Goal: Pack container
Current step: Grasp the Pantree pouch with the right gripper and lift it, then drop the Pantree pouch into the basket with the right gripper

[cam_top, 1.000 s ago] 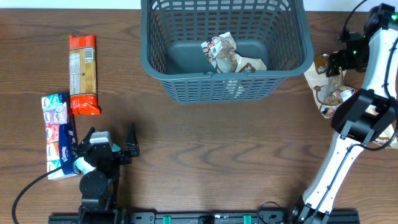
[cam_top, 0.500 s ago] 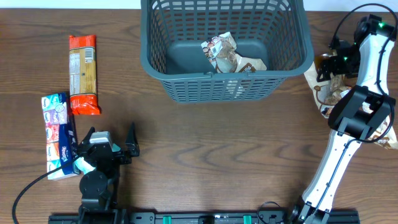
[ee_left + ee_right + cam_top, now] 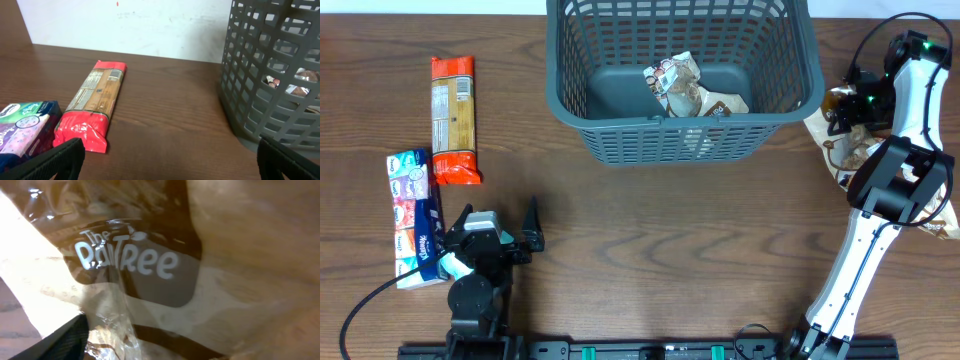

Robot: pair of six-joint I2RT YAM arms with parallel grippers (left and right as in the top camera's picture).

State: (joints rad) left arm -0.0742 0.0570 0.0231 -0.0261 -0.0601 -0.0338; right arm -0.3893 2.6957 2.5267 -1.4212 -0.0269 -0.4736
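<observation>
Nearest, at the front edge of the table (image 3: 670, 250): left gripper (image 3: 170, 164), fingers spread wide with nothing between them, parked exactly as a second ago. Just to its left, partly under its cable: tissue pack (image 3: 410, 215), lying lengthwise, unmoved. Farther back, just beyond the tissues: red pack (image 3: 454, 118), flat, long side running away from the arm, also unmoved.

Over on the right, level with the front wall of the basket: brown bag (image 3: 840, 150), crumpled on the wood beside the basket's right corner. Pressed down onto its upper end: right gripper (image 3: 844, 108), shifted left toward the basket compared with a second ago, when a little farther right over the bag's top. Close up in the wrist view, only printed film (image 3: 150, 280) and one dark finger (image 3: 57, 340) at the lower left; fingers still parted.

Farthest, at the middle of the back edge: basket (image 3: 680, 140), upright, in the same spot as before. Inside, on its base toward the right: one snack pack (image 3: 690, 88), crumpled, unchanged.
</observation>
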